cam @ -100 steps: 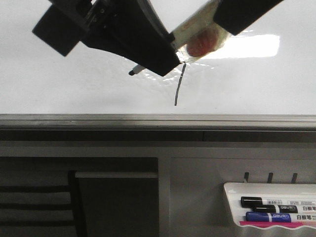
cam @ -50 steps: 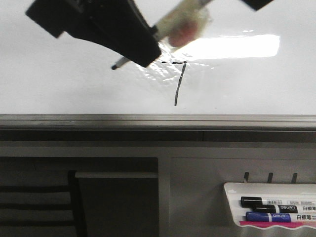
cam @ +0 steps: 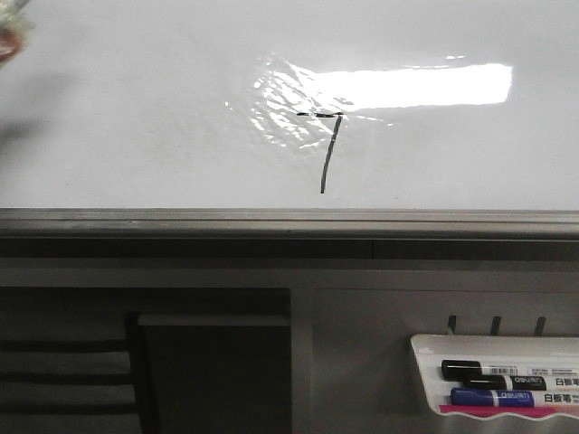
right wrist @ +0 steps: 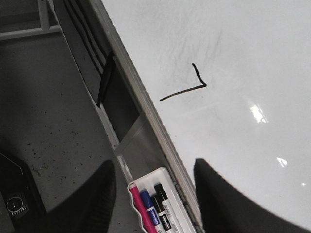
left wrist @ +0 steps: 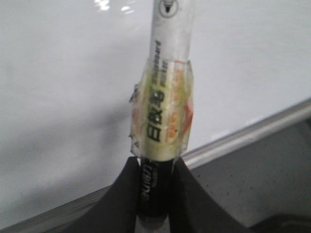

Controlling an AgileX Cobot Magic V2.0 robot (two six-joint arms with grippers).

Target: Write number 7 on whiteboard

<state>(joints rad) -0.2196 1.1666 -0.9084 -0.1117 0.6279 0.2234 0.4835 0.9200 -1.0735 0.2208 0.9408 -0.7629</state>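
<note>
The number 7 (cam: 327,149) is a thin black figure on the whiteboard (cam: 136,136), with a short broken bar and a long slanted downstroke beside a wrinkled shiny patch. It also shows in the right wrist view as the number 7 (right wrist: 188,89) on the whiteboard (right wrist: 252,58). My left gripper (left wrist: 155,167) is shut on a white marker (left wrist: 164,111) wrapped in yellowish tape, held off the whiteboard (left wrist: 58,87); the tip is out of view. Only a blurred bit of that tape (cam: 7,36) shows in the front view's top left corner. My right gripper (right wrist: 154,167) is open and holds nothing.
The board's grey metal frame edge (cam: 289,220) runs below the figure. A small white marker tray (cam: 425,348) at the lower right holds black, blue and pink markers; it also shows between my right fingers as the tray (right wrist: 163,172). Grey floor lies beyond.
My left arm with the marker has swung up and to the left out of the front view. The whole 7 is now uncovered. The other dark arm at the top right has left too.
</note>
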